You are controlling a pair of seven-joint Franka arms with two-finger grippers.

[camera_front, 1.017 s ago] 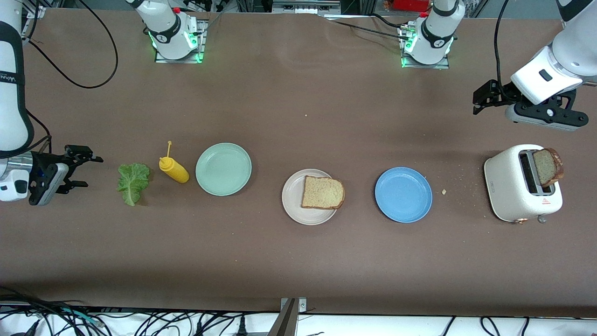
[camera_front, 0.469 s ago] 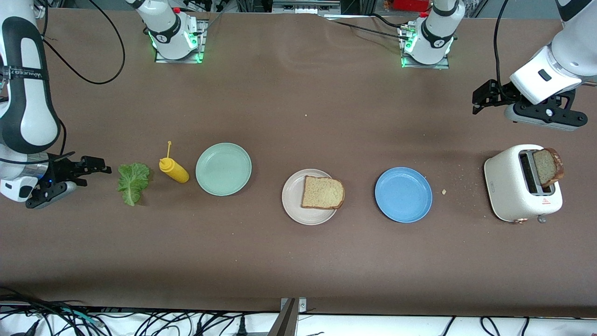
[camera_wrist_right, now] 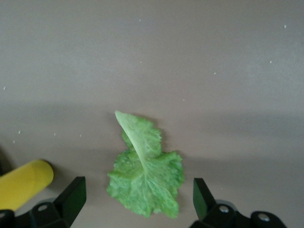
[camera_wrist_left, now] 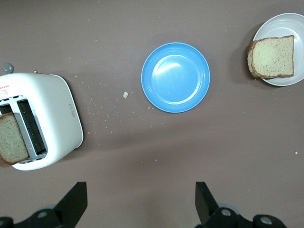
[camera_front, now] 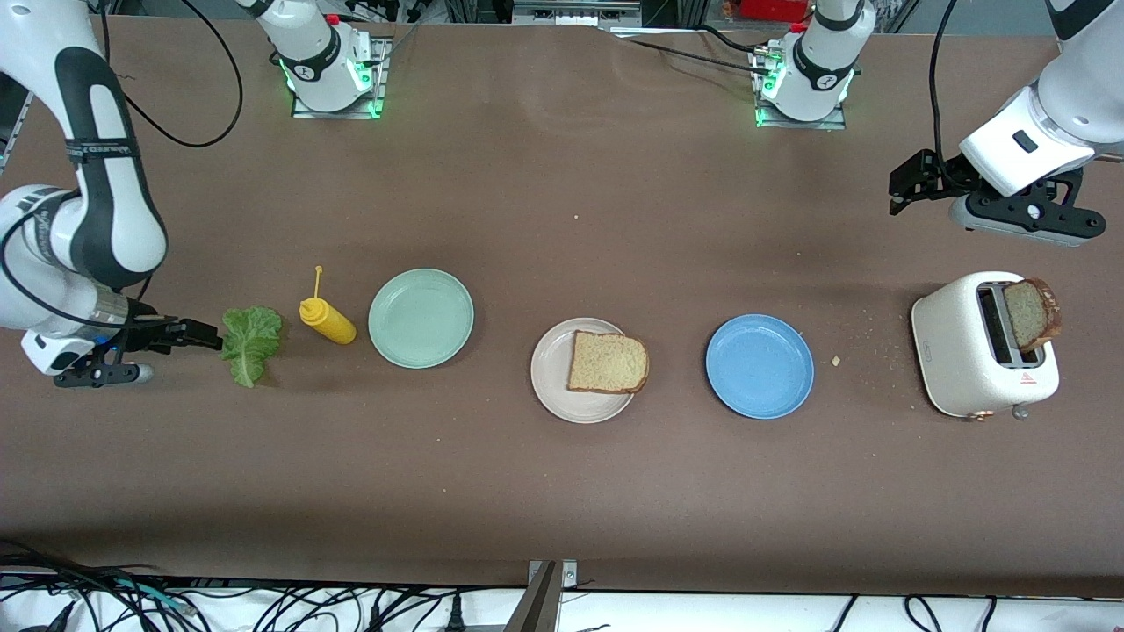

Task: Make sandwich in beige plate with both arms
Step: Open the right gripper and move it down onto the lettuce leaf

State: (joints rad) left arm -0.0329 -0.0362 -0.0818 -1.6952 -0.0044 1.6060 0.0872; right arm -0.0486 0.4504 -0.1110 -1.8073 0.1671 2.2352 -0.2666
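With one bread slice [camera_front: 608, 362] already on the beige plate [camera_front: 551, 373], the open right gripper [camera_front: 189, 335] sits at the lettuce's [camera_front: 251, 342] nine o'clock, needing to close on it, while the open left gripper [camera_front: 909, 183] waits above the surface [camera_front: 562, 491].

we see our right hand [camera_front: 189, 338] low just beside the lettuce [camera_front: 250, 342], fingers spread, at the right arm's end of the desk [camera_front: 562, 491]. a yellow bottle [camera_front: 327, 319] lies close beside the leaf, with the green plate [camera_front: 421, 318] next along. the bread [camera_front: 608, 362] on the beige plate [camera_front: 551, 377] lies uncovered from above. our left hand [camera_front: 909, 184] waits open over bare desk, with the toaster [camera_front: 966, 355] nearer the camera, bread [camera_front: 1032, 313] sticking up from it.
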